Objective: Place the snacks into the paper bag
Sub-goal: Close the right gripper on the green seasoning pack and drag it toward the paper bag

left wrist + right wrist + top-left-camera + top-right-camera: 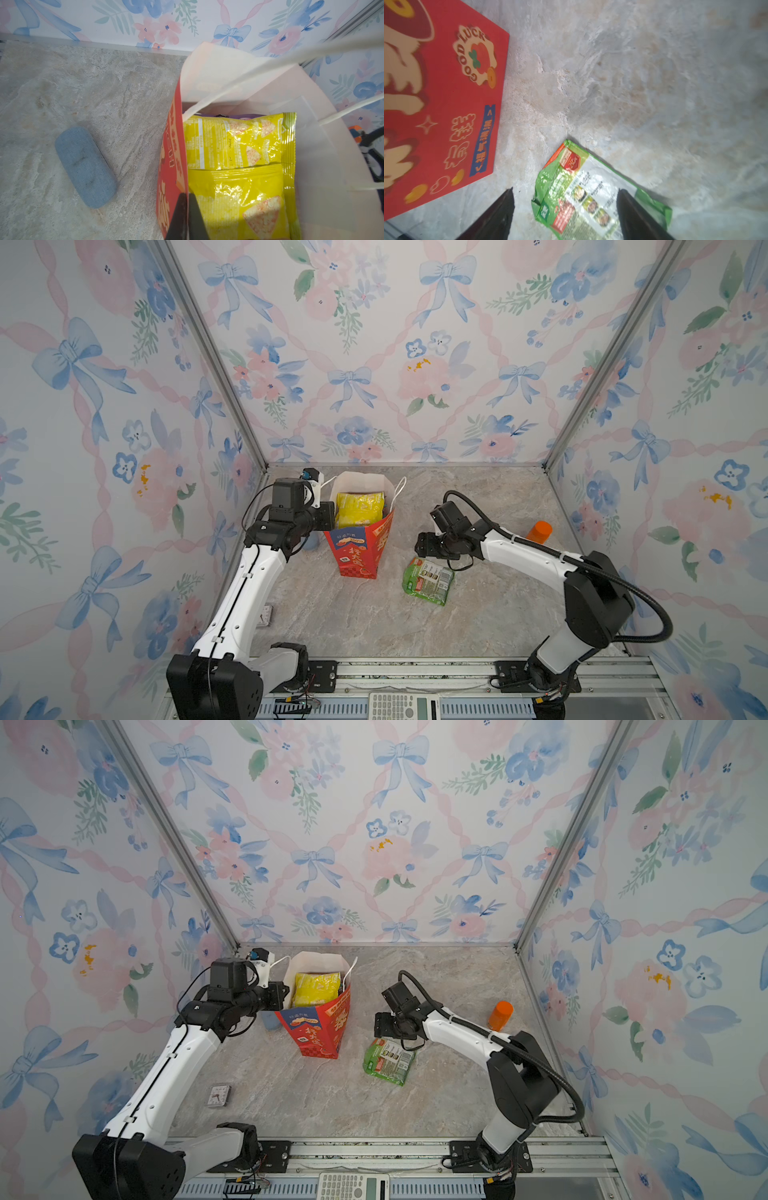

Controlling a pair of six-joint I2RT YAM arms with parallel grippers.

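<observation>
Robot packing station: The left gripper (188,196), its two black fingers pressed together, pinches the red side wall of the paper bag (172,145) at the rim, left of centre in both top views. The right gripper (564,192), jaws spread wide, hangs over one end of a green packet (581,197) and holds nothing. Its fingertips do not touch the wrapper.

In a top view the green packet (428,580) lies flat on the marble-patterned table (498,614) just right of centre, near the bag's foot but apart from it. The paper bag (359,549) stands upright with its mouth open. A yellow packet (359,510) lies on top inside, and a sliver of a purple packet (249,115) shows beneath it.

A blue fabric case (85,166) lies on the table beside the bag. An orange-capped bottle (539,530) stands at the right of the frame, well apart from the bag.
</observation>
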